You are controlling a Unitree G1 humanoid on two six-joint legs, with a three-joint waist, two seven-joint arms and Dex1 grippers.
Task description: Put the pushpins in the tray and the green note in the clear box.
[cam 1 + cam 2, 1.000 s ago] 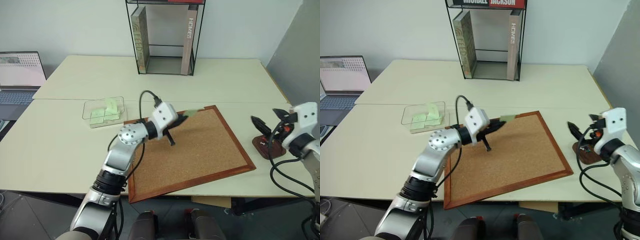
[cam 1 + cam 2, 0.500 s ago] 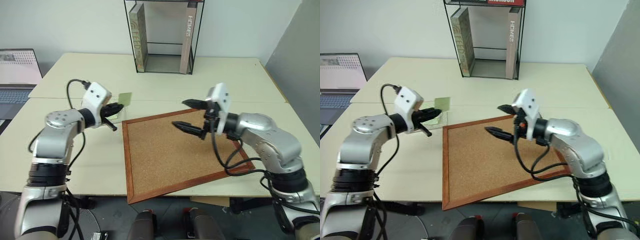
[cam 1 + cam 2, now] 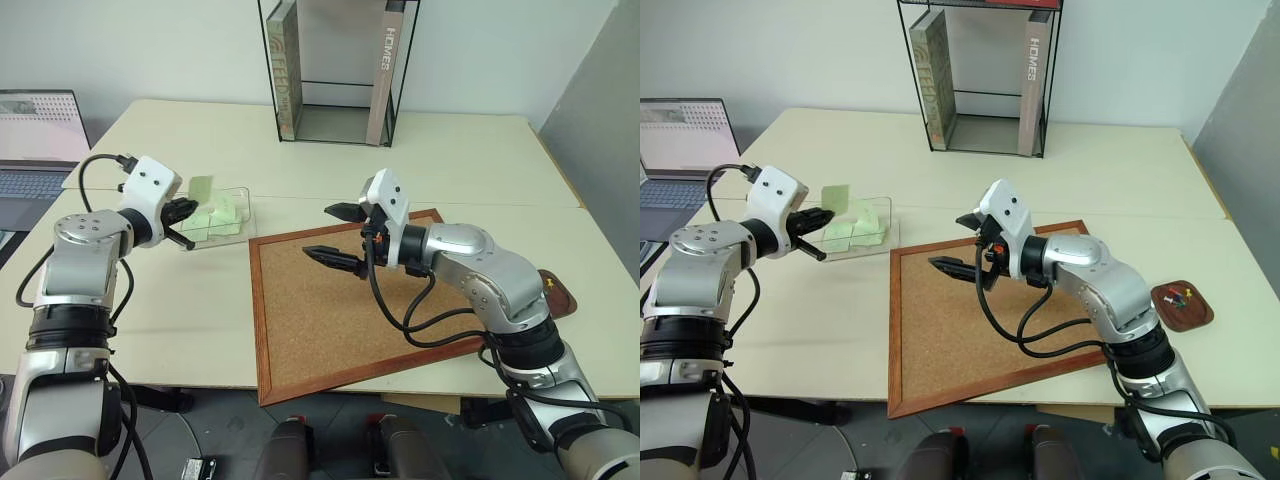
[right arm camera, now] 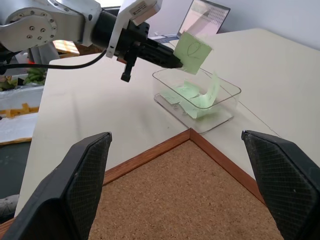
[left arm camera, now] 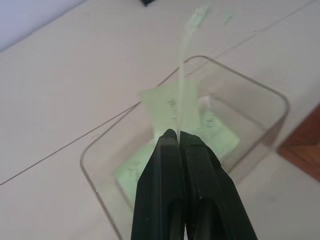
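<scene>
Silver arms; white wrist housings; black fingers (image 3: 183,213); black cables

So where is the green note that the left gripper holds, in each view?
Left eye view: green note above the clear box.
Right eye view: at, same place.
Left wrist view: edge-on at, rising from the left gripper.
Right wrist view: at.
Shared landmark: the clear box.
</scene>
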